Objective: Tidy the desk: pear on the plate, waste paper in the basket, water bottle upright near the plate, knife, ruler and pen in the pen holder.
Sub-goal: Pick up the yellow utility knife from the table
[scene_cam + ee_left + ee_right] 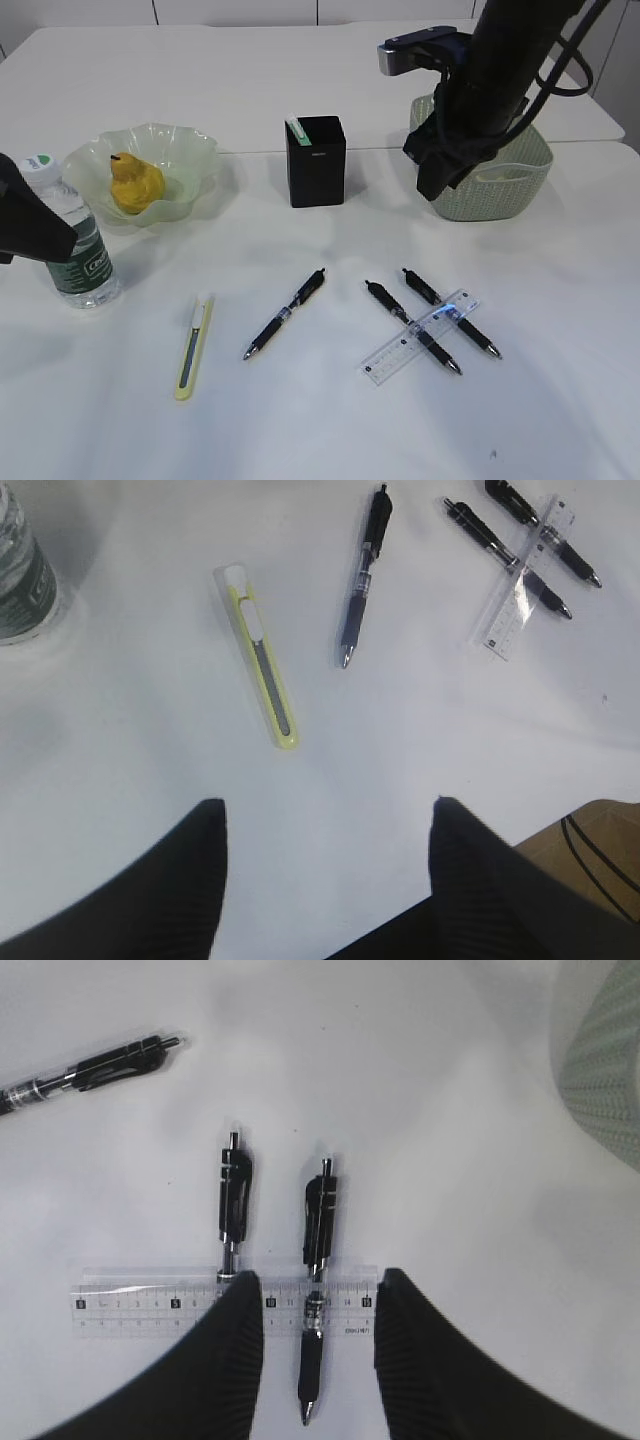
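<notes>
My right end effector [318,1360] hangs half-open and empty above the clear plastic ruler [140,1300] lying flat across two slim black pens [317,1270] right of centre on the table [320,420]. I should straddle one pen's barrel squarely, since the ruler is thin and slippery.

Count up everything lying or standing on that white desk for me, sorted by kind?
Pens: 3
Ruler: 1
Knife: 1
Water bottle: 1
Pear: 1
Plate: 1
Pen holder: 1
Basket: 1
Total: 10
</notes>
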You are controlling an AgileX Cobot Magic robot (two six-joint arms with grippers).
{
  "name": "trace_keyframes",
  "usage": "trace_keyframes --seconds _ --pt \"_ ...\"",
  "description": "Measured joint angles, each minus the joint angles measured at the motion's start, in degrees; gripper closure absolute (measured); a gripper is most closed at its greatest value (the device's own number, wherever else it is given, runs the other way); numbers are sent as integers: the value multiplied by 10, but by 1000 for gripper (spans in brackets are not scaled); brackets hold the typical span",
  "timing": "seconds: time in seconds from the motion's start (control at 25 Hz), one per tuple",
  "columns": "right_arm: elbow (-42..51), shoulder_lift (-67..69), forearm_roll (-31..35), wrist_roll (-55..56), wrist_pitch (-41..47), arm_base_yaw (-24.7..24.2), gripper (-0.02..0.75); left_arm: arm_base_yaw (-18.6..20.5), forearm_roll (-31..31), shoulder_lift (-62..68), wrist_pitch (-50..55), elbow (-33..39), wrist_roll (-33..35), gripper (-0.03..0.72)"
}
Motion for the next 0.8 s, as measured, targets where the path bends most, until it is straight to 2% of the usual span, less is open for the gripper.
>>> trace_keyframes --seconds 0.36,0.64,0.8 --pt "-1 -25 -23 33 7 0 424 0 -1 7 0 0 0 239" --pt "-1 -65 -36 36 9 0 424 -4 -2 70 0 0 1 239" --pt "-1 -71 -38 41 10 0 424 -46 0 90 -6 0 6 239"
